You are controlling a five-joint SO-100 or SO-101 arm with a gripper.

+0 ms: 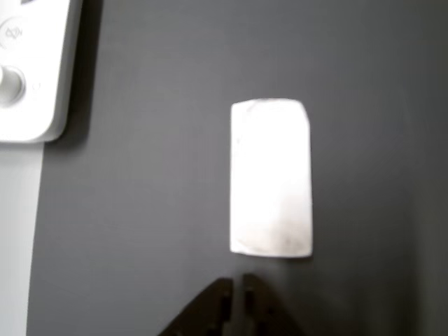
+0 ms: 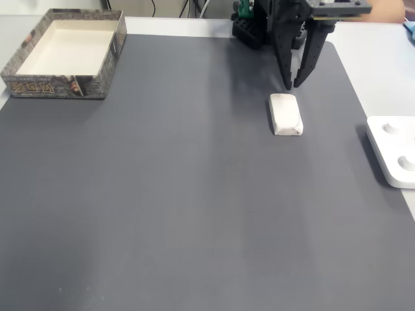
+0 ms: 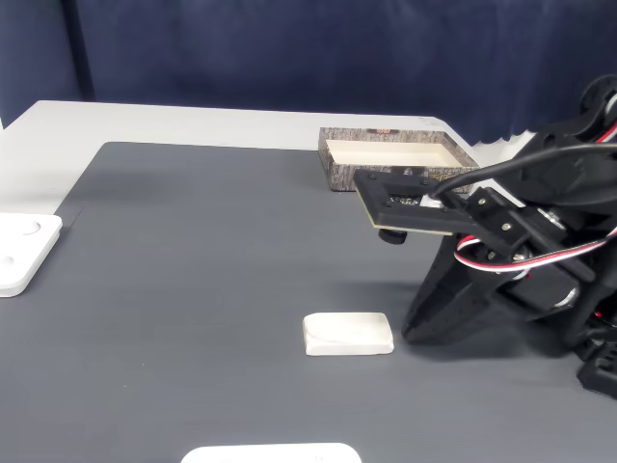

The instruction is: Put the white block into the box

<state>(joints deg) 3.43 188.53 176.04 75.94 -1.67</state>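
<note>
The white block (image 1: 271, 178) lies flat on the dark grey mat (image 2: 162, 194), alone and untouched. My gripper (image 1: 236, 292) hangs just behind the block's short end, its black fingers drawn together to a thin slit with nothing between them. In a fixed view the gripper (image 2: 293, 84) points down a little beyond the block (image 2: 286, 114). In the other fixed view the gripper (image 3: 410, 333) hovers close to the right of the block (image 3: 348, 334). The box (image 2: 52, 86) sits at the mat's far left corner, well away from the block; its patterned wall (image 3: 337, 174) shows behind the arm.
A white device with round knobs (image 2: 392, 152) rests at the mat's right edge and appears again as the white device (image 1: 28, 70) and the white device (image 3: 24, 251). Another white object (image 3: 270, 453) peeks in at the bottom edge. Open mat stretches between block and box.
</note>
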